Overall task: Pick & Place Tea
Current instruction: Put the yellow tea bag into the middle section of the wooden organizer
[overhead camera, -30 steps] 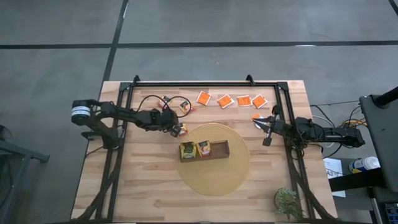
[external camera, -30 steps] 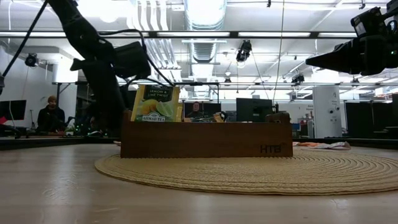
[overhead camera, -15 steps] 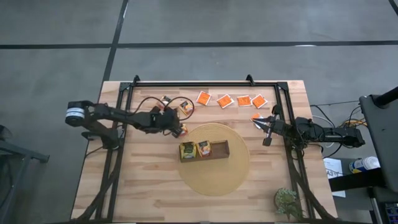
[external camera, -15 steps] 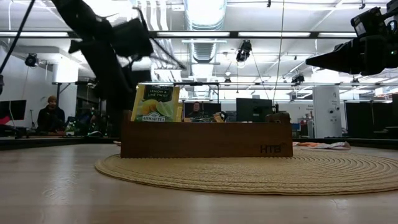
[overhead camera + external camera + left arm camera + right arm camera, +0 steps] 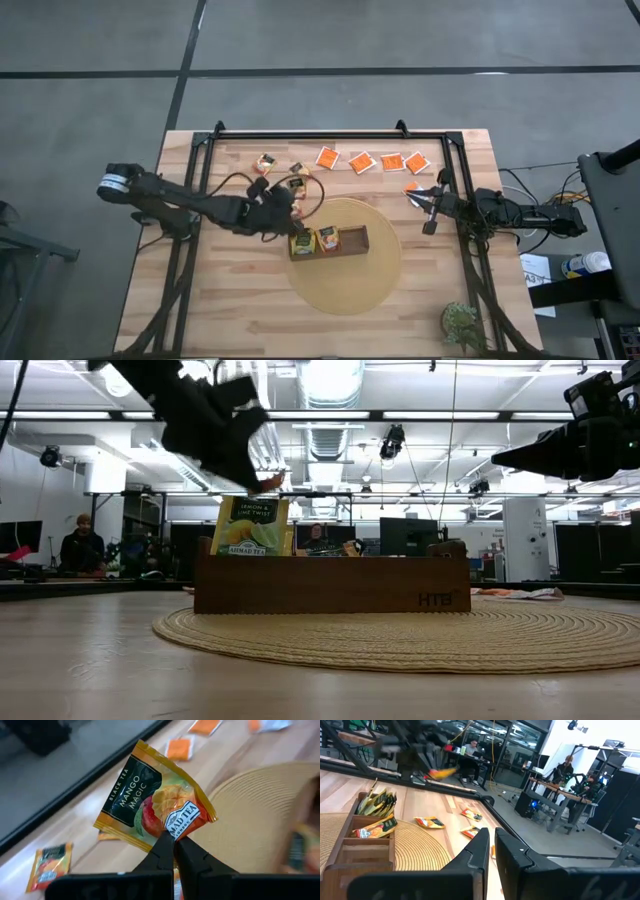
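Pinched at one corner between the closed fingers of the left gripper (image 5: 173, 845), a yellow-orange tea sachet (image 5: 152, 800) is held in the air just beside the left end of the wooden tray (image 5: 352, 240), which sits on the round woven mat (image 5: 345, 290). Upright sachets are seen in two of the tray's compartments, and a row of orange sachets (image 5: 370, 161) lies along the table's far edge. The right gripper (image 5: 412, 197) is held closed and empty near the mat's right side.

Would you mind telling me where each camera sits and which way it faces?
High: overhead, straight down; both arms, table.
Low: table height, level; tray, left gripper above.
Left wrist: past its shut gripper holding a mango tea bag.
Right wrist: past right gripper towards tray.
Shared: tray, mat.
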### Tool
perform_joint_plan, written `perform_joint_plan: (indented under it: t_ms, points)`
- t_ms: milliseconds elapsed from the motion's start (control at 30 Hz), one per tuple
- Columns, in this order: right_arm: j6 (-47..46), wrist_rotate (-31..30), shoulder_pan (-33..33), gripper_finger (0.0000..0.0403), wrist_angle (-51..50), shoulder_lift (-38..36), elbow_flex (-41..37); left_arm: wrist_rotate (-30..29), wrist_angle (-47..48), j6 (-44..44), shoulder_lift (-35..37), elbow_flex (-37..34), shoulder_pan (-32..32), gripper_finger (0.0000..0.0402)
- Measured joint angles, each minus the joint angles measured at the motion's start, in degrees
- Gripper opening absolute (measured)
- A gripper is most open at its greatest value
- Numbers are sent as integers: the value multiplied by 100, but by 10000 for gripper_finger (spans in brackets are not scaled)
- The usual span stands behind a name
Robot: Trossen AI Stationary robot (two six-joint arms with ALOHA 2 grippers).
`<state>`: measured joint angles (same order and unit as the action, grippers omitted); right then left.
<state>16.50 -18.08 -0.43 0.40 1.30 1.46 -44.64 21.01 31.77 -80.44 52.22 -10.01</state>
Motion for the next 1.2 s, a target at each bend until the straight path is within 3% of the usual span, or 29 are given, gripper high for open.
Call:
perform_joint_plan:
  t_ms: [267, 533, 1200]
  points:
    - [1, 1, 0, 27, 0, -5, 0, -646, 7, 432, -4, 240, -800, 3]
    - [0, 1, 4, 27, 0, -3, 1, -733, 25, 845, -460, 498, -1217, 3]
    - [-1, -1, 2, 27, 0, -5, 0, -1022, 1211, 894, -3046, 3292, -1496, 3]
